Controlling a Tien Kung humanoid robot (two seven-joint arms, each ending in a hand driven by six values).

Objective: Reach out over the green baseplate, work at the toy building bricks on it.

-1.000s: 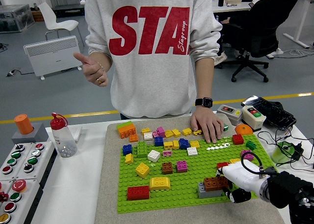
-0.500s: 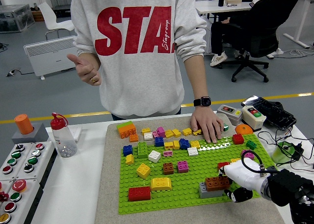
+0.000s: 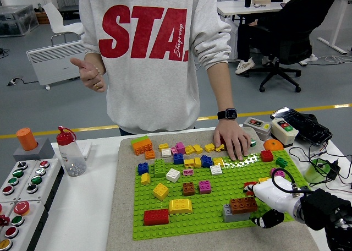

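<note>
Right robot hand [image 3: 268,202], white-fingered, is open beside one brown toy brick [image 3: 242,205] stacked on a grey brick [image 3: 229,212] at the green studded baseplate [image 3: 220,198]'s near right. One red brick [image 3: 155,216] and one yellow brick [image 3: 179,206] lie left. A person's hand [image 3: 232,140] presses the far edge.

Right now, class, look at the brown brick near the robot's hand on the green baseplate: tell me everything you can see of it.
The brown rectangular plastic toy brick is a long studded block sitting flat on top of a grey plastic brick, near the right front corner of the green studded baseplate. It lies level, lengthwise left to right. The robot's right hand, white-fingered, reaches its right end; the fingers are open and do not grip it.
</note>
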